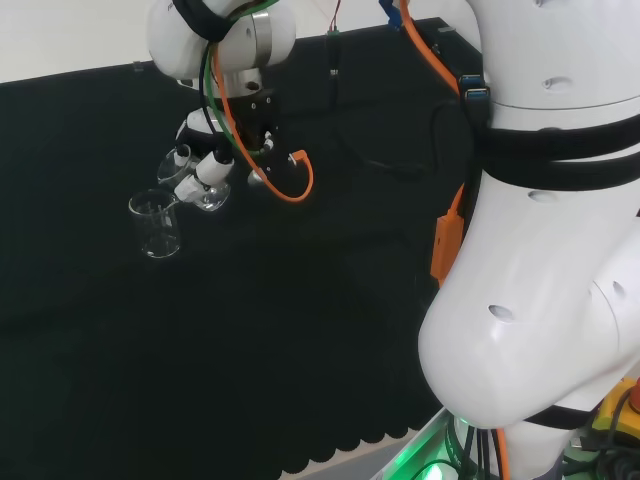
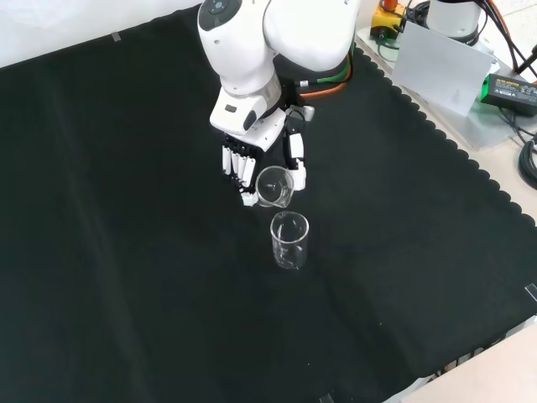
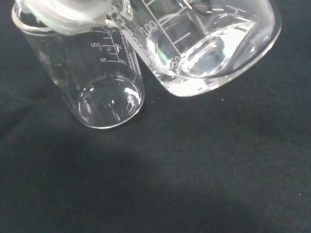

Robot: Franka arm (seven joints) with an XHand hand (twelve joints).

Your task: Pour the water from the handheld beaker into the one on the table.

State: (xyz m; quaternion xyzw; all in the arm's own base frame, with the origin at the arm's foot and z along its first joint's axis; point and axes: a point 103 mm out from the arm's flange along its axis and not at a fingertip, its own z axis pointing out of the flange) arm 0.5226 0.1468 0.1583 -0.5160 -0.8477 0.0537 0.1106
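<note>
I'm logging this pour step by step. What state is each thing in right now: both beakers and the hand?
Handheld beaker: tilted toward the other beaker, water pooled in its lower side, held off the cloth.
Beaker on the table: upright on the black cloth, looks empty in the wrist view.
Hand: fingers curled round the tilted beaker.

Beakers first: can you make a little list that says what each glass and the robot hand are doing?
held beaker: tilted, in the robot hand, rim leaning toward the other beaker
water: clear pool in the held beaker's low side, seen in the wrist view
standing beaker: upright on the black cloth, looks empty
robot hand: fingers curled round the held beaker
pouring: no stream seen yet
</note>
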